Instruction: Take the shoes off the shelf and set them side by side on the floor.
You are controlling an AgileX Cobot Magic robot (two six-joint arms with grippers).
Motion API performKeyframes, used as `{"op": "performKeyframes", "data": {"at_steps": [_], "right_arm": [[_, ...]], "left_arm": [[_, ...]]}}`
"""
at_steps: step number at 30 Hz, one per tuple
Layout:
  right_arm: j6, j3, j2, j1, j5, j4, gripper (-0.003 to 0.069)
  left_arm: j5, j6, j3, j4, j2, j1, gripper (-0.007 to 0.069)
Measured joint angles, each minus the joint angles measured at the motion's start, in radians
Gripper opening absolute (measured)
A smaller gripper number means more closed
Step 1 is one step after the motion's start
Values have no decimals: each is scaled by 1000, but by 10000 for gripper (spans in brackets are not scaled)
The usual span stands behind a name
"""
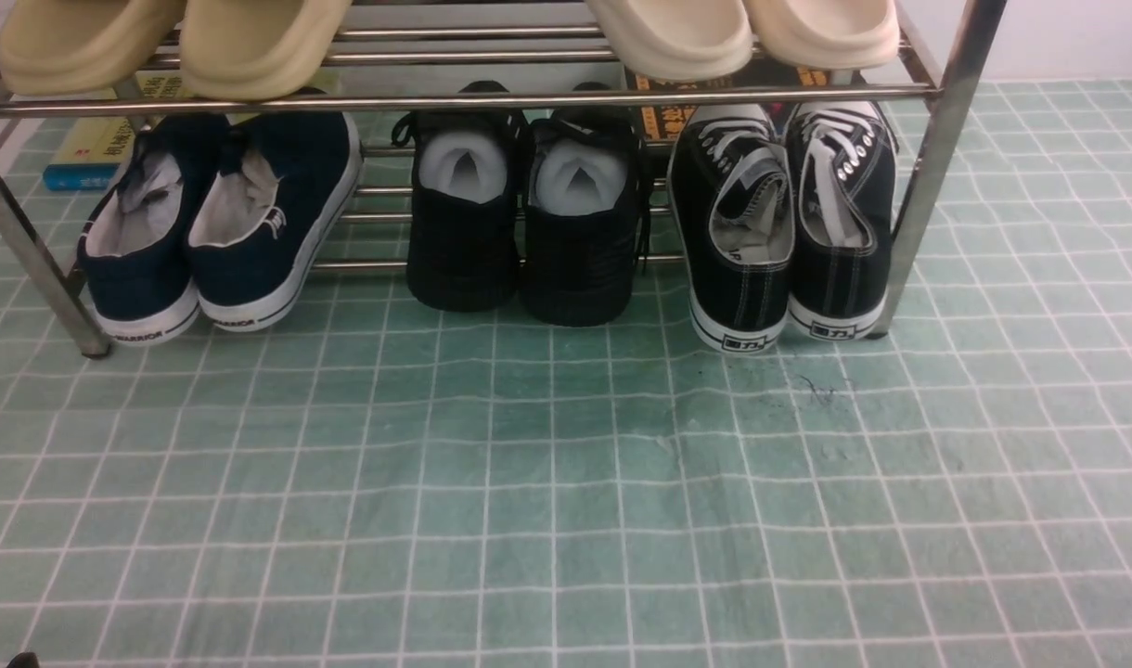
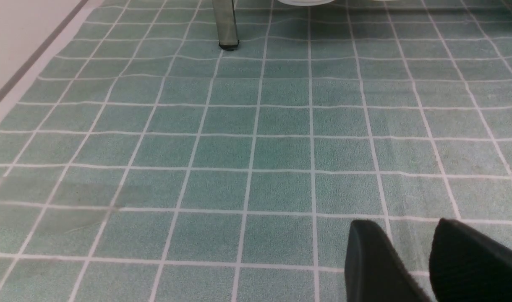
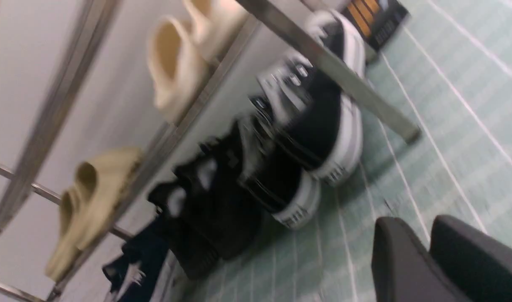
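1. Plainly, nothing has left the shelf (image 1: 455, 99) yet: the shoes (image 1: 733, 269) sit at the right end of its lower tier, just beside the right front leg (image 1: 937, 158), touching each other.
2. Their heels point outward and dip over the front edge of the tier down to the floor (image 1: 529, 482). That probably suits a grasp at the heel or collar from the robot's side.
3. They stand nearest the right arm, and the right wrist view is aimed at them, so that arm seems the likely one to start.
4. The left gripper (image 2: 407, 228) hangs low over the floor, well apart from the shelf, fingers a little way apart and holding nothing.
5. The right gripper (image 3: 424, 222) also holds nothing. Its fingers look close together, but they do not meet.
6. Counting pairs: five in all, ten shoes.
   - Lower tier, three pairs: navy slip-ons (image 1: 250, 250) at the left end, all-black shoes (image 1: 464, 260) in the middle, and the sneakers.
   - Upper tier, two pairs: tan slides (image 1: 250, 46) at the left and cream slides (image 1: 677, 37) at the right.
7. Two books lie behind the shelf, a yellow book (image 1: 88, 148) and a black-and-orange book (image 1: 663, 121).
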Motion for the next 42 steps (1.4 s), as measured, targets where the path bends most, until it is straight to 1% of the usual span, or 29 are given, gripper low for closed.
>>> {"op": "performKeyframes", "data": {"at_steps": [1, 2, 3, 4, 5, 7, 9, 10, 11, 12, 13, 14, 16, 18, 19, 20, 21, 22, 24, 26, 27, 29, 31, 33, 35, 36, 38, 40, 42], "right_arm": [[-15, -20, 5, 0, -1, -2, 89], [-48, -62, 32, 0, -1, -19, 59], [-121, -152, 92, 0, 29, -49, 7], [-140, -175, 110, 0, 42, -63, -1], [-198, -257, 182, 0, 108, -98, -12], [-259, -380, 320, 0, 260, -137, -10], [-284, -471, 452, 0, 405, -158, -4], [-288, -480, 467, 0, 421, -160, -3], [-303, -549, 592, 0, 545, -164, 3], [-308, -564, 624, 0, 573, -164, 4], [-344, -619, 747, 0, 670, -154, 9], [-344, -625, 762, 0, 681, -151, 10], [-424, -683, 903, 0, 766, -102, 15], [-566, -751, 1065, 0, 858, 5, 22], [-590, -756, 1076, 0, 865, 15, 23], [-684, -798, 1163, 0, 923, 94, 27], [-712, -809, 1183, 0, 937, 104, 27], [-829, -860, 1269, 0, 997, 203, 29], [-901, -914, 1336, 0, 1022, 275, 36], [-920, -952, 1386, 0, 1026, 322, 39], [-926, -1014, 1433, 5, 1026, 346, 44], [-926, -1064, 1468, 22, 1026, 339, 50], [-909, -1147, 1500, 68, 1027, 289, 68], [-857, -1216, 1522, 113, 1031, 232, 86], [-762, -1292, 1547, 176, 1037, 132, 116], [-752, -1300, 1549, 189, 1037, 110, 123], [-584, -1404, 1600, 265, 1012, -47, 178], [-477, -1467, 1643, 310, 994, -165, 232], [-381, -1528, 1692, 347, 981, -248, 276]], "left_arm": [[0, 0, 0, 0, 0, 0, 242], [0, 0, 0, 0, 0, 0, 242], [0, 0, 0, 0, 0, 0, 242], [0, 0, 0, 0, 0, 0, 242], [0, 0, 0, 0, 0, 0, 242], [0, 0, 0, 0, 0, 0, 242], [0, 0, 0, 0, 0, 0, 242], [0, 0, 0, 0, 0, 0, 242], [0, 0, 0, 0, 0, 0, 242], [0, 0, 0, 0, 0, 0, 242], [0, 0, 0, 0, 0, 0, 242], [0, 0, 0, 0, 0, 0, 242], [0, 0, 0, 0, 0, 0, 242], [0, 0, 0, 0, 0, 0, 242], [0, 0, 0, 0, 0, 0, 242], [0, 0, 0, 0, 0, 0, 242], [0, 0, 0, 0, 0, 0, 242], [0, 0, 0, 0, 0, 0, 242], [0, 0, 0, 0, 0, 0, 242], [0, 0, 0, 0, 0, 0, 242], [0, 0, 0, 0, 0, 0, 242], [0, 0, 0, 0, 0, 0, 242], [0, 0, 0, 0, 0, 0, 242], [0, 0, 0, 0, 0, 0, 242], [0, 0, 0, 0, 0, 0, 242], [0, 0, 0, 0, 0, 0, 242], [0, 0, 0, 0, 0, 0, 242], [0, 0, 0, 0, 0, 0, 242], [0, 0, 0, 0, 0, 0, 242]]}}
